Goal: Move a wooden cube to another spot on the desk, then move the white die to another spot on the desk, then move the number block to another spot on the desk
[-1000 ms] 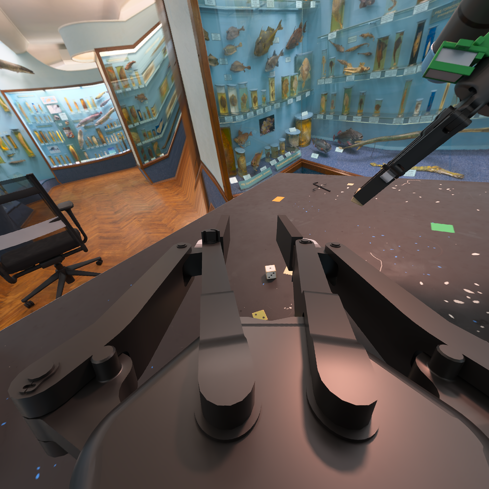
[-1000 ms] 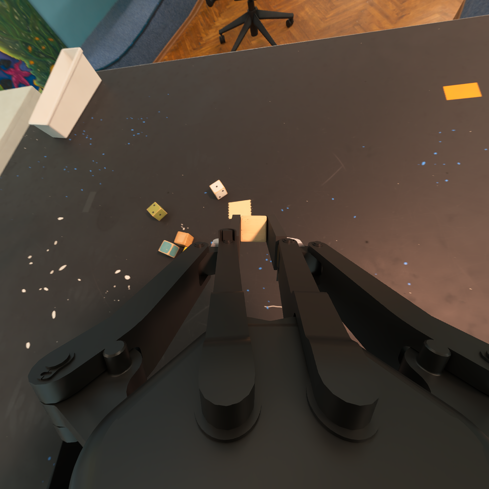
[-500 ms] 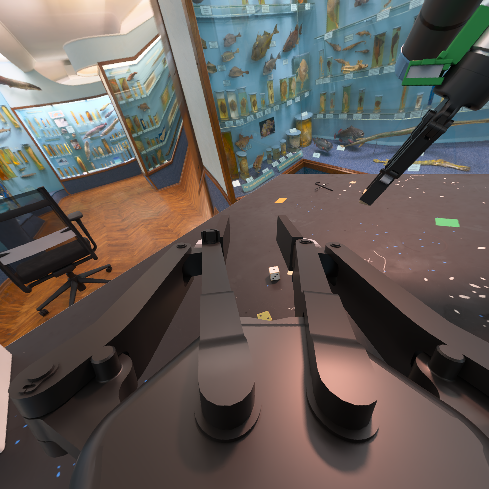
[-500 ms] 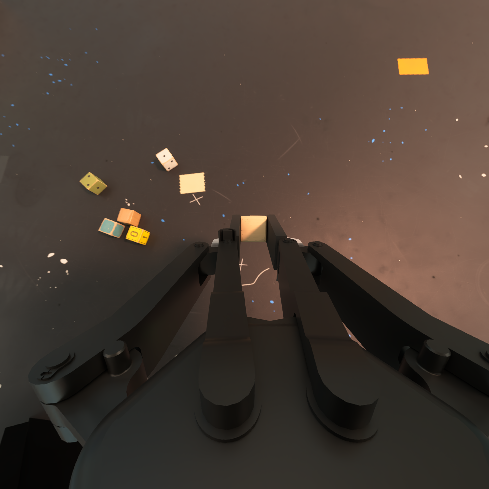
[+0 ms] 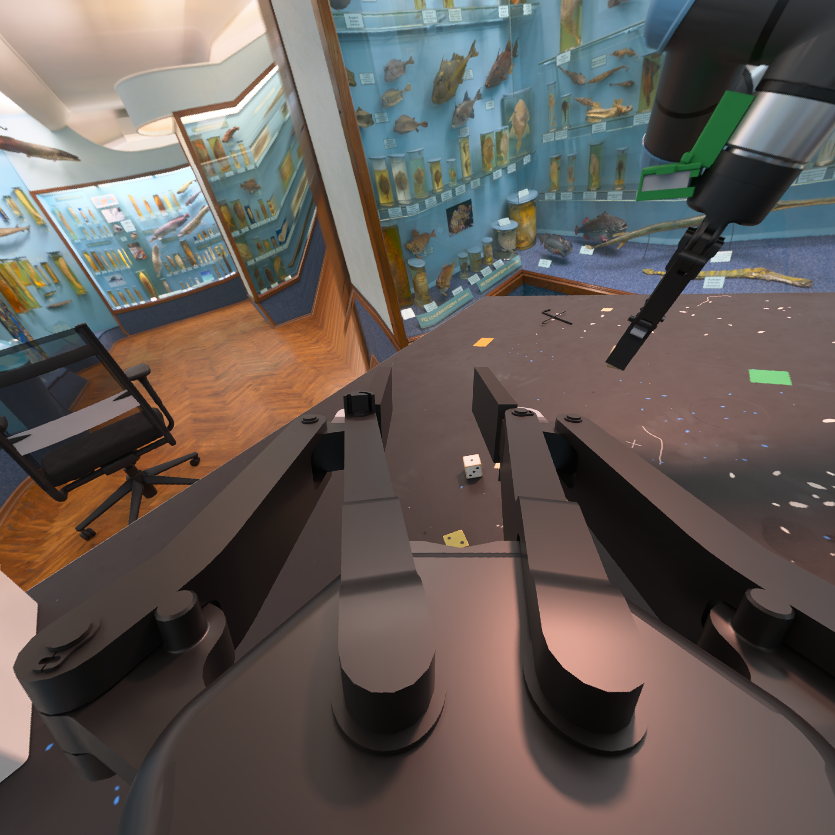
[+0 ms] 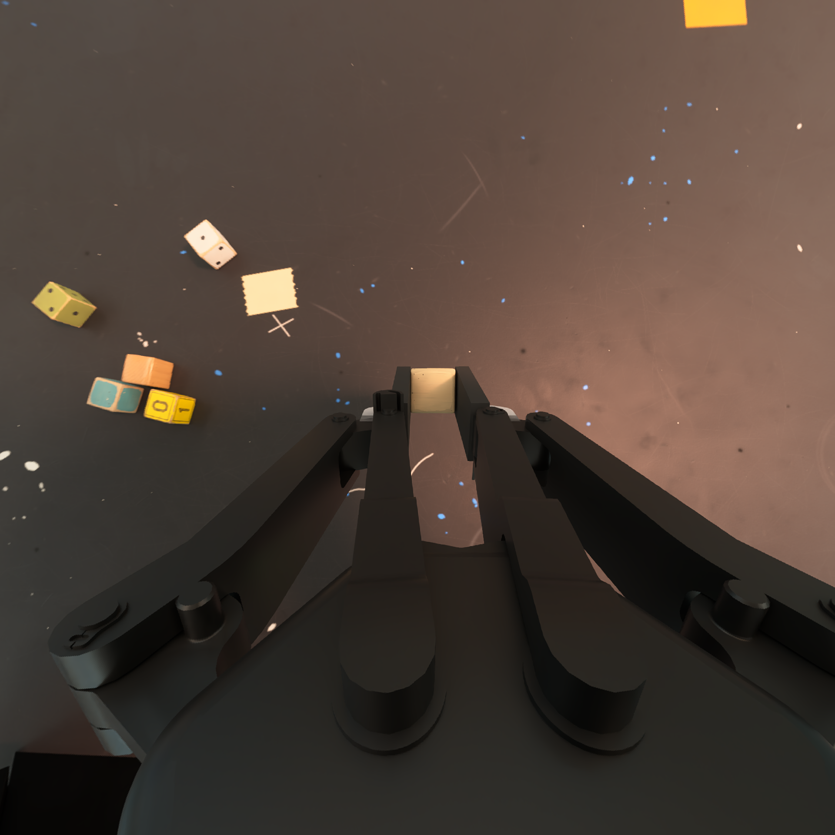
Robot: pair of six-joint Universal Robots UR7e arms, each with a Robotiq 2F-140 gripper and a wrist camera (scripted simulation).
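Right claw (image 6: 433, 391) clamps pale wooden cube (image 6: 432, 389) between its fingertips, lifted above dark surface (image 6: 587, 226). Left claw (image 5: 431, 406) spread wide, empty, above surface. White die (image 6: 210, 244) rests beside cream patch (image 6: 269, 291). Yellow number block (image 6: 169, 406) touches teal block (image 6: 115, 395) and orange cube (image 6: 147, 370); olive die (image 6: 64, 303) apart.

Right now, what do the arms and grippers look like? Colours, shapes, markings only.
Both grippers, left and right, are matte black two-finger linkages: flat rectangular pads, rounded knuckles, round pivot pins. The left view shows the right arm as a dark cylinder with a silver metallic band, pale blue joint trim and a green bracket bearing a pale plate. No cables show.
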